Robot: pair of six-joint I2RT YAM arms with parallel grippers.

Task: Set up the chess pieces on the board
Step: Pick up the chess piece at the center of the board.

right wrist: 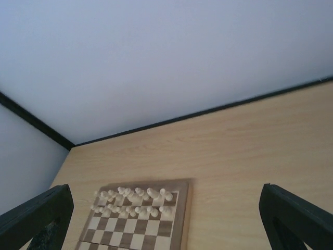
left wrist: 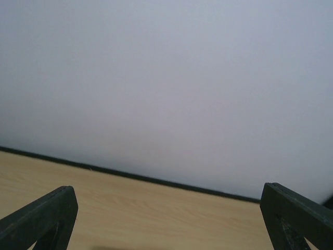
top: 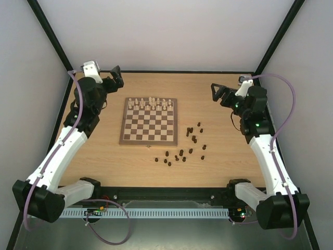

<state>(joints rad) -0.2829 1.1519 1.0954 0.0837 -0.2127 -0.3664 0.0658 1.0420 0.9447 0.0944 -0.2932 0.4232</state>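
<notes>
state: left pincer (top: 116, 76) and right pincer (top: 216, 92) both spread, holding nothing | dark chess pieces (top: 190, 147): scattered on the surface (top: 104, 166) just right of the board (top: 150, 131), its near rows bare | risk: pieces tiny and crowded, so a wide grab may topple neighbours or pinch two

The chess pieces (top: 188, 146), strewn off the near right corner of the board (top: 148, 142), are too small in the top view to name by kind. Several clump so closely that their count, and whether they stand or lie, cannot be told. The cream chessmen (top: 150, 102) on the board's two far rows are likewise too small to name. In the right wrist view the bottom edge cuts off the board's near part. The fingers (right wrist: 41, 219) of the right gripper (right wrist: 166, 190) show only as tips in the lower corners. The fingers (left wrist: 44, 219) of the left gripper (left wrist: 166, 192) are cropped the same way.
</notes>
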